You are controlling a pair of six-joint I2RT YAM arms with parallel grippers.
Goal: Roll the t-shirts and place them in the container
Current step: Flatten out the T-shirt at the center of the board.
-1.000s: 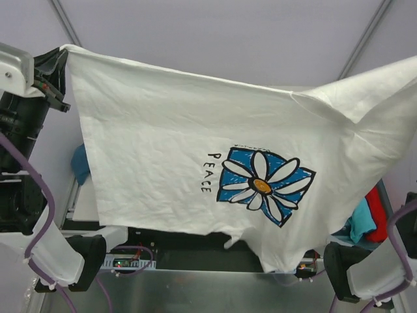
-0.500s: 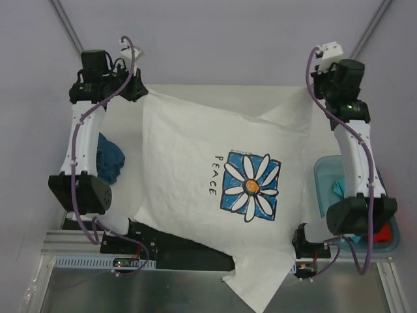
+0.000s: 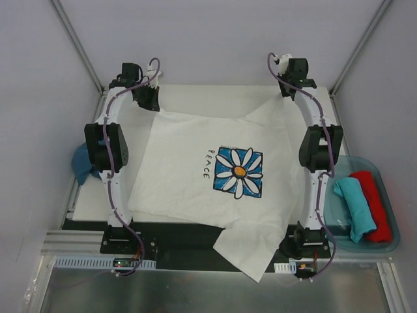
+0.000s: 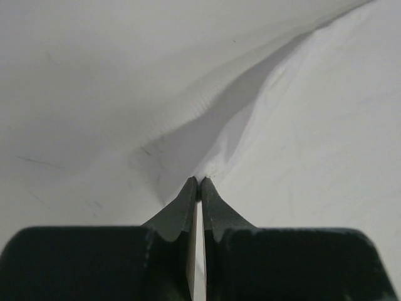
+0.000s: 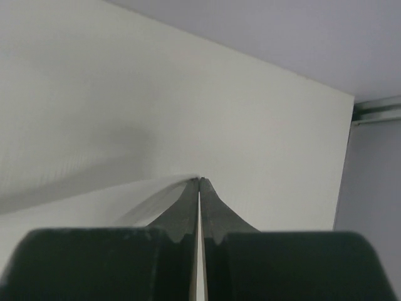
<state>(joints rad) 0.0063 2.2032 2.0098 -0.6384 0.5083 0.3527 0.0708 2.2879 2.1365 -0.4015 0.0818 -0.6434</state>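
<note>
Blue t-shirt (image 3: 79, 168) half-hidden behind left arm (image 3: 106, 140)

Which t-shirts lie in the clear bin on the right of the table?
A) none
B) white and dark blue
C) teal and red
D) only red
C: a rolled teal t-shirt and a red t-shirt lie side by side inside the bin.

light: bright, diffuse, from above | shadows: soft | wrist views: near foreground blurred
</note>
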